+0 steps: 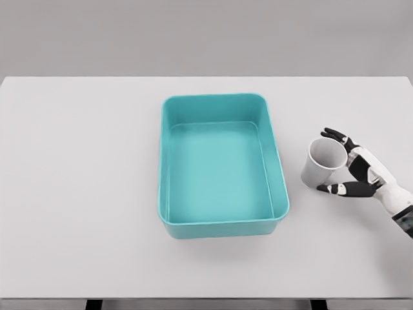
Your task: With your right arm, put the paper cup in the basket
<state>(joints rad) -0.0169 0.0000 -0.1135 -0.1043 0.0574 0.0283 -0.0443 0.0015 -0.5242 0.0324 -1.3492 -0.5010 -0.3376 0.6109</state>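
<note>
The right hand (357, 169) wraps its fingers around the paper cup (322, 163) on the table (77, 194), ready to lift it into the basket (222, 229) nearby.

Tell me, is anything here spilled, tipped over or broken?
Nothing looks spilled or broken. The cup stands upright, its mouth facing up, near the basket, which lies empty and square on the table. Any lean it seems to have comes from the camera's angle, not from an accident.
</note>
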